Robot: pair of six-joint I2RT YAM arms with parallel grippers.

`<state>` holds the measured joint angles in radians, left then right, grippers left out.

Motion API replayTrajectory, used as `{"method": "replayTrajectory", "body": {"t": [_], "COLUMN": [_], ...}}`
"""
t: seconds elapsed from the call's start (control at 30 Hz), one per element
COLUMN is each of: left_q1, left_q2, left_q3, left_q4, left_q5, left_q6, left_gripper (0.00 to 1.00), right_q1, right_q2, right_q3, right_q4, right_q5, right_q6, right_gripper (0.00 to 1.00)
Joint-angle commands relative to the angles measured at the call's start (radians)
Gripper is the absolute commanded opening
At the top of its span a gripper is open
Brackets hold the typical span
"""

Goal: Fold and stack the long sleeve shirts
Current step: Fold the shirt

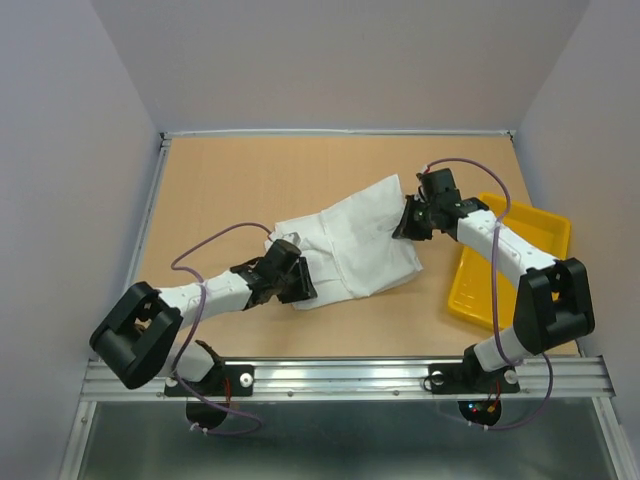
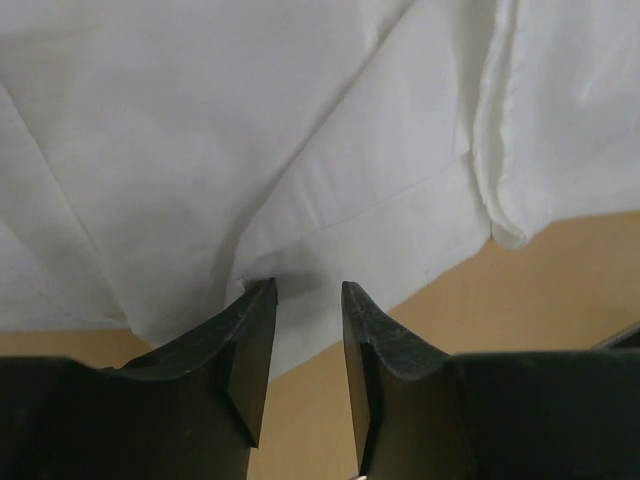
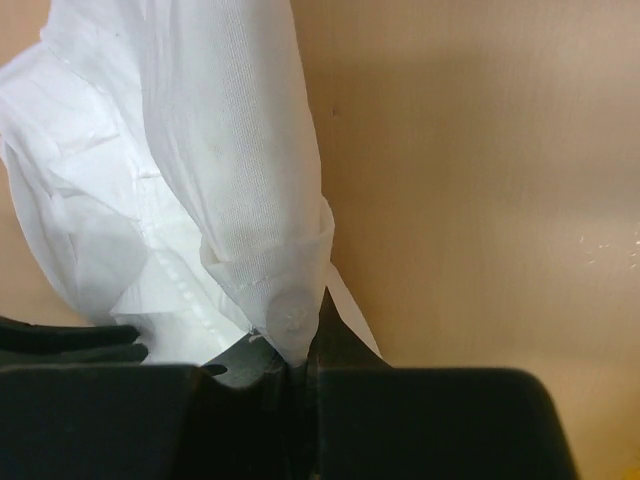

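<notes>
Top external view: the white shirt (image 1: 350, 240) lies crumpled on the bench (image 1: 230, 180), its long axis running between the arms. The right end effector (image 1: 410, 222) is clamped on its right end. The left end effector (image 2: 305, 290) stands part open at the near edge, seemingly gripping nothing.

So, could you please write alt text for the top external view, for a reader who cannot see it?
A crumpled white shirt lies on the table; the right gripper pinches its far-right edge and the left gripper sits at its near-left edge. A yellow tray lies to the right, partly under the right arm.
</notes>
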<state>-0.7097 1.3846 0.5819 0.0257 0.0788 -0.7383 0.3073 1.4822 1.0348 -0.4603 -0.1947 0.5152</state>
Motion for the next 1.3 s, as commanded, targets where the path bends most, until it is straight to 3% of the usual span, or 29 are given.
{"method": "replayTrajectory", "body": {"t": [0.0, 0.07, 0.17, 0.33, 0.5, 0.77, 1.27], "left_q1": [-0.005, 0.01, 0.053, 0.137, 0.182, 0.184, 0.138], "left_q2": [-0.145, -0.176, -0.176, -0.093, 0.074, 0.217, 0.131], "left_q3": [-0.007, 0.079, 0.182, 0.237, 0.277, 0.294, 0.173], "left_q4": [-0.075, -0.172, -0.249, -0.227, -0.167, -0.141, -0.078], "left_q5": [-0.005, -0.119, -0.227, -0.266, -0.235, -0.156, -0.055], "left_q6": [-0.081, -0.047, 0.006, 0.054, 0.066, 0.091, 0.016], "left_gripper": [0.47, 0.55, 0.57, 0.57, 0.54, 0.38, 0.36], "right_q1": [-0.007, -0.007, -0.007, -0.007, -0.007, 0.004, 0.185], "right_q2": [0.032, 0.042, 0.069, 0.104, 0.127, 0.147, 0.306], "right_q3": [0.137, 0.182, 0.232, 0.298, 0.324, 0.41, 0.612], "right_q4": [-0.101, -0.132, -0.17, -0.218, -0.241, -0.302, -0.458], "right_q5": [0.047, 0.049, 0.048, 0.052, 0.06, 0.165, 0.474], "right_q6": [-0.106, -0.133, -0.176, -0.23, -0.248, -0.242, -0.198], "right_gripper": [0.01, 0.01, 0.01, 0.0, 0.01, 0.01, 0.01]}}
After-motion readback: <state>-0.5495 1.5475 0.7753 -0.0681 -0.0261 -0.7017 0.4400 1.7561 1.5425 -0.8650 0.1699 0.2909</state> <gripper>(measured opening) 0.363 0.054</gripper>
